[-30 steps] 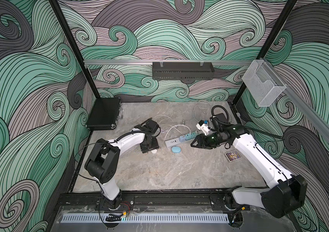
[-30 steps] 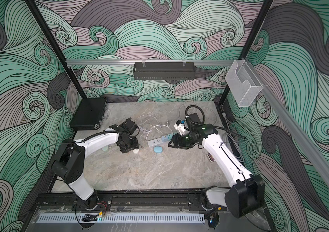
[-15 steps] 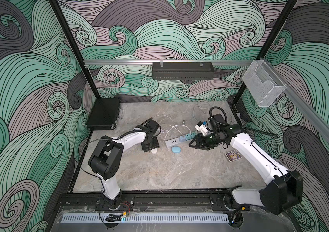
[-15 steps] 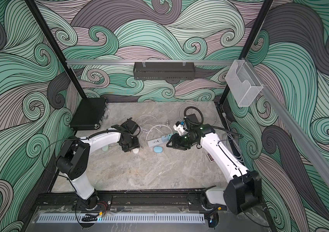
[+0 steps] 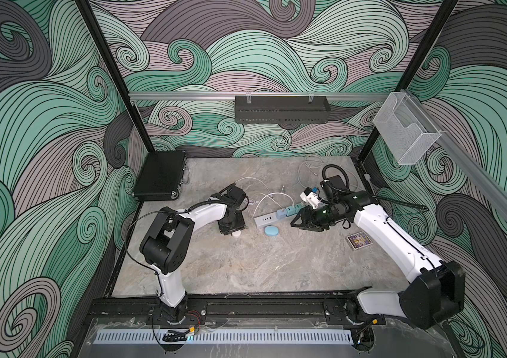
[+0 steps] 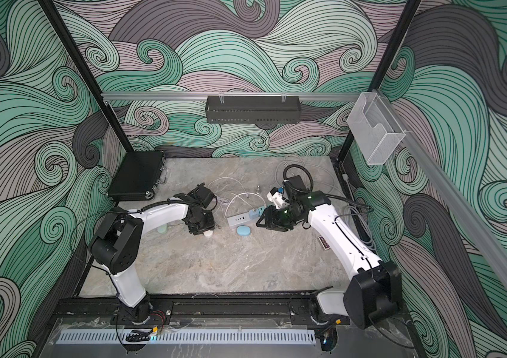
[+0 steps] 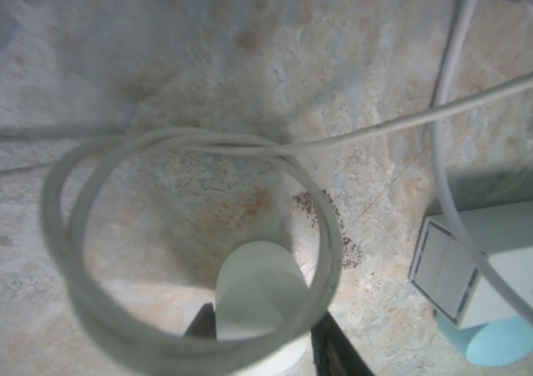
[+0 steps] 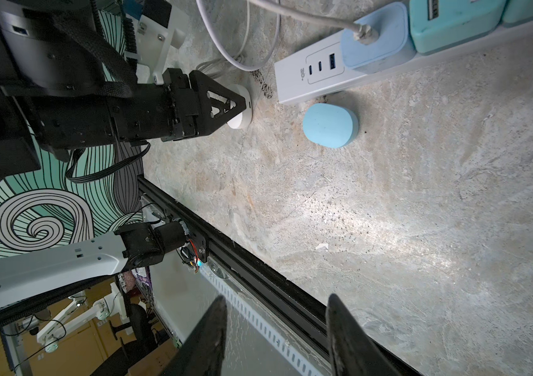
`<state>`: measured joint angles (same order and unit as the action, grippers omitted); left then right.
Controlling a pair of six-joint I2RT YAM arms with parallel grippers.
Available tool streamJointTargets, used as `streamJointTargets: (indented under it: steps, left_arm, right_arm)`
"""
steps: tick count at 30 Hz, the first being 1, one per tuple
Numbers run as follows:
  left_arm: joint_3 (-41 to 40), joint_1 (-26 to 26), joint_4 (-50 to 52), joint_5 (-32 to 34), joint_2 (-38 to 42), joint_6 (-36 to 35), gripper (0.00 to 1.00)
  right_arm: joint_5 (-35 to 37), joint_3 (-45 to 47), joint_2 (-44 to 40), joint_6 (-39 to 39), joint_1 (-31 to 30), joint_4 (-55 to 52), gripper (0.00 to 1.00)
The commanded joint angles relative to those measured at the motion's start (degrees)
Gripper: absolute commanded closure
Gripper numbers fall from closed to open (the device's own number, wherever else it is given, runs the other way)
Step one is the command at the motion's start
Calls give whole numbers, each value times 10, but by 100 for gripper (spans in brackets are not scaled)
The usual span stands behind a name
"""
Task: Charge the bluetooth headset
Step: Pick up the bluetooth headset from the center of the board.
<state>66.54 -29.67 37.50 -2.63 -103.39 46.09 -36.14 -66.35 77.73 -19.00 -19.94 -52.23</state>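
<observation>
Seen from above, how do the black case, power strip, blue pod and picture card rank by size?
1. Black case
2. Power strip
3. Picture card
4. Blue pod

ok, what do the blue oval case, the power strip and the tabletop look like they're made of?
Blue oval case: matte plastic, maybe a silicone skin. The colour is even, the shading soft, and there is no glare.
Power strip: hard white plastic with a satin finish. It has crisp edges, moulded ports and printed marks.
Tabletop: veined grey-beige stone look with a low sheen. It could be laminate or print rather than real marble.
</observation>
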Motion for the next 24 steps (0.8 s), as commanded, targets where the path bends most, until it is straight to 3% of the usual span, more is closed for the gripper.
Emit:
streamJointTargets:
  steps: [1,5,10,15,24]
  left_arm:
    - [12,3,1,4,-3,-6,59]
    - [14,3,8,3,8,-14,66]
    - [-19,5,-23,-28,100,-58,75]
    - [-31,20,-23,-99,181,-141,73]
    - [-62,90,-27,-191,314,-192,72]
  right_arm:
    - [-9,-2,5,5,4,5,50]
    - [-9,-4,4,7,9,5,50]
    - [1,-12,-1,21,19,4,50]
    - [20,-59,25,38,37,3,52]
    - [107,-217,132,66,80,-13,60]
